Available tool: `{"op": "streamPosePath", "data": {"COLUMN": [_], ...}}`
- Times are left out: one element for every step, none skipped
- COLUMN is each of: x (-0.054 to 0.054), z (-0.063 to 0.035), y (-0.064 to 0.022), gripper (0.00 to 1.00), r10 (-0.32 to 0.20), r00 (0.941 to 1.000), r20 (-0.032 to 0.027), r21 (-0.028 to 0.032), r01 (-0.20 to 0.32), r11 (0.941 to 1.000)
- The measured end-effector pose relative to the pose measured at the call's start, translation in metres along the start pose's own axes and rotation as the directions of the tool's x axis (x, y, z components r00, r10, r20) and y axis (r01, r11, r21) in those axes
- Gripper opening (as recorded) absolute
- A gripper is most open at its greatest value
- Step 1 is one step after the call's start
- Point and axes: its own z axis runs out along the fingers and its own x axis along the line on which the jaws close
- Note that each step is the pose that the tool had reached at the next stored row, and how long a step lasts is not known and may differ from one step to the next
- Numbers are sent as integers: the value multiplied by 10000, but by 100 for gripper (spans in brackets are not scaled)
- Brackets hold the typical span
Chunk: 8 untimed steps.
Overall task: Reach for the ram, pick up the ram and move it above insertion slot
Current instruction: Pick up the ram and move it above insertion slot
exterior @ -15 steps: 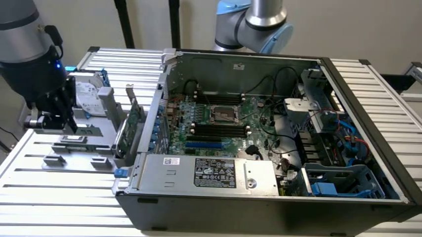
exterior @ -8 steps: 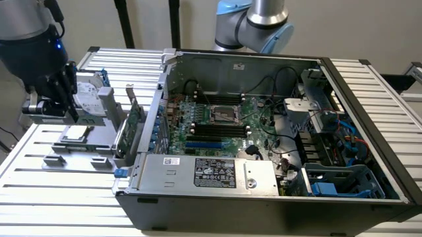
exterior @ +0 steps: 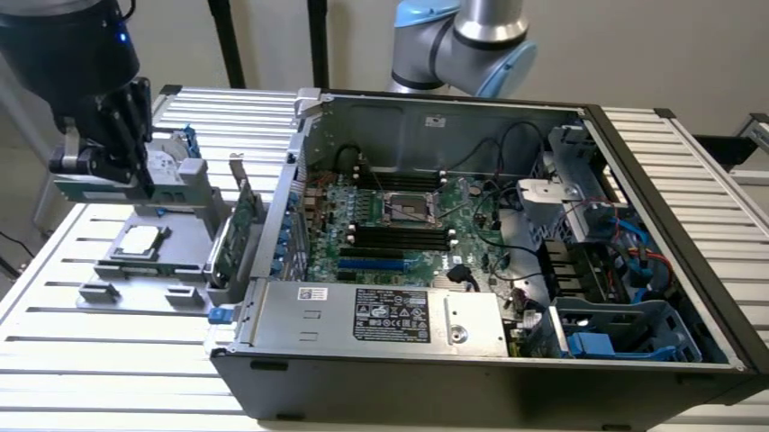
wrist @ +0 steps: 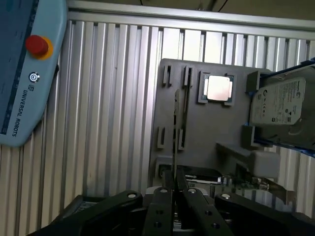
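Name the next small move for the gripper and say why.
Probably travel toward the exterior view's right: the gripper looks shut on the ram, held above the gray tray, while the memory slots sit inside the open case.

the open computer case [exterior: 505, 297] sits on the worktop [exterior: 108, 360], filling the exterior view's centre and right. at its 9 o'clock lies the parts tray [exterior: 139, 261], with a processor chip [exterior: 140, 238] resting on it. the pincer [exterior: 114, 166] hangs over the tray's 12 o'clock end. the ram [wrist: 175, 132] is held in the air above the tray, the pincer [wrist: 174, 194] closed on its middle.
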Motion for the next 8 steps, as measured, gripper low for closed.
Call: {"op": "streamPosePath", "data": {"x": [1, 2, 4, 5, 7, 8, 10, 13], "z": [-45, -95, -138, -180, -220, -253, -274, -285], "y": [-31, -66, -99, -133, -168, -205, -248, -293], "gripper": [14, 14, 14, 14, 14, 14, 14, 14], "r10": [-9, -20, -31, -40, -49, -57, -62, -64], "r00": [10000, 10000, 10000, 10000, 10000, 10000, 10000, 10000], "r20": [3, 7, 10, 11, 15, 18, 24, 39], "r21": [-12, -23, -33, -45, -54, -63, -67, -70], "r01": [9, 20, 31, 40, 49, 57, 62, 64], "r11": [10000, 10000, 10000, 10000, 10000, 10000, 10000, 10000]}}
